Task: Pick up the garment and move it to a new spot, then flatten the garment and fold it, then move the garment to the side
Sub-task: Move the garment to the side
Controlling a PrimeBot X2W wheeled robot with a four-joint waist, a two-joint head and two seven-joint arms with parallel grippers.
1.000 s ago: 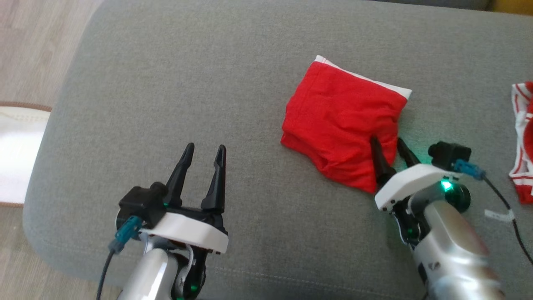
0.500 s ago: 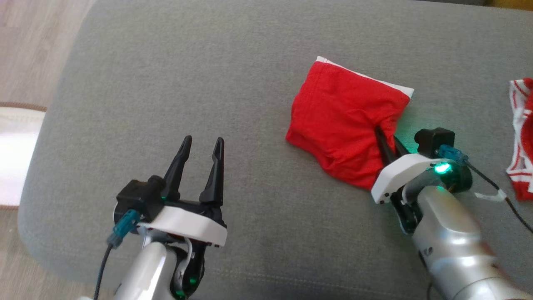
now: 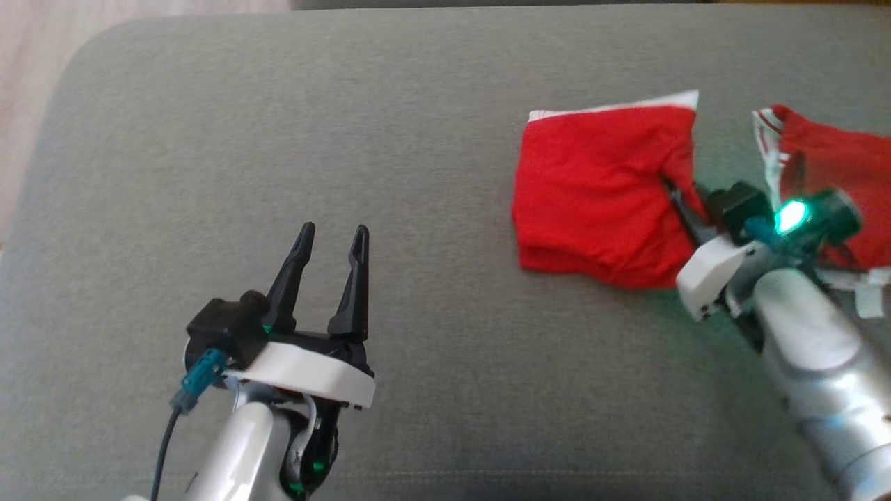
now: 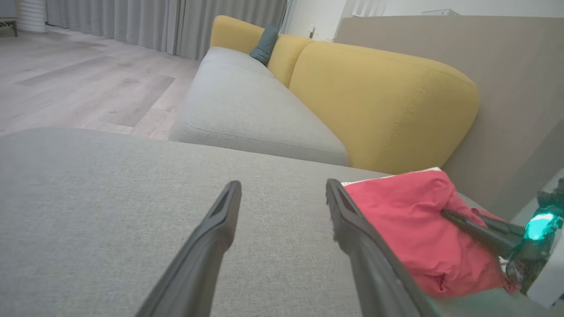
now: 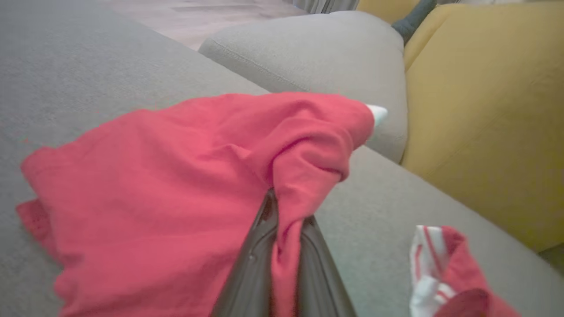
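Red cloth garment (image 3: pixel 592 202), folded into a rough rectangle with a white waistband along its far edge, lying on the right half of the broad grey fabric seat cushion (image 3: pixel 348 139). My right gripper (image 3: pixel 674 191) meets the garment at its right edge. In the right wrist view its two dark fingers (image 5: pixel 253 264) are drawn close together with a bunched fold of the red cloth pinched between them, and the cloth puckers toward that grip. The rest of the garment lies on the cushion; the pinched edge is lifted clear of the surface. My left gripper (image 3: pixel 334 229) sits over bare cushion at the lower left of the head view, well apart from the garment, its fingers spread wide and holding nothing. A second red garment with a red-and-white striped band (image 3: pixel 835 160) lies crumpled just beside the first, on its right, partly behind my right wrist. In the left wrist view a mustard-yellow upholstered backrest (image 4: pixel 383 101) and a paler grey seat cushion (image 4: pixel 246 110) stand beyond the near cushion, with pale wood flooring (image 4: pixel 79 83) to their left.
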